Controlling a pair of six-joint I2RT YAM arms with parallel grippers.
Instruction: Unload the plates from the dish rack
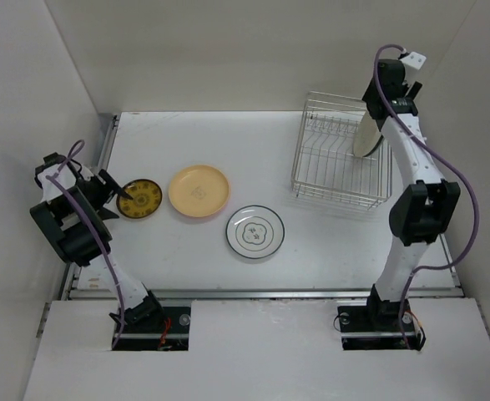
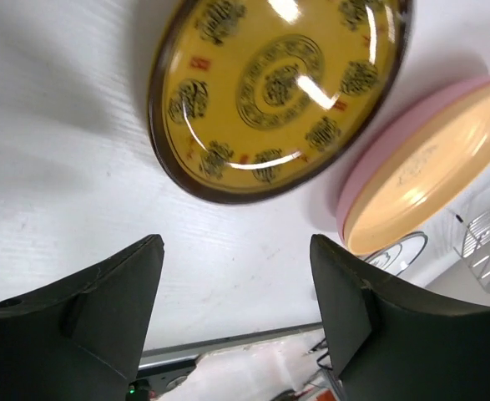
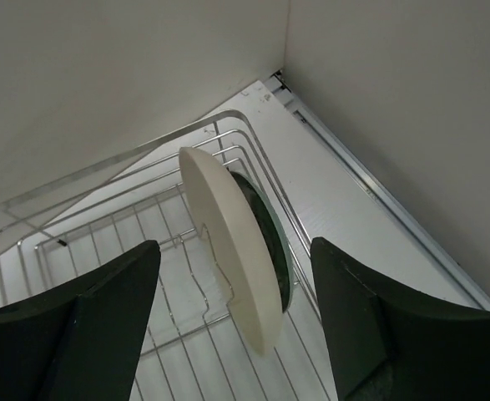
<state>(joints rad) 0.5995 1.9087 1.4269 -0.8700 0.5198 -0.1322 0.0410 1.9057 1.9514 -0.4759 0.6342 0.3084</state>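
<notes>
The right gripper (image 3: 234, 246) hangs spread wide over the dish rack (image 1: 336, 167), a finger on either side of the upright cream plate (image 3: 219, 200), apparently lined up to pinch it out of its slot. That plate and a green-rimmed plate (image 3: 274, 242) just beside it, at the rack's right end, are all I can see in it. The left gripper (image 2: 236, 242), likewise released and empty, sits beside the mustard plate (image 2: 278, 92), which lies flat at left near the tan-yellow plate (image 1: 199, 190) and the dark-rimmed white plate (image 1: 255, 230).
</notes>
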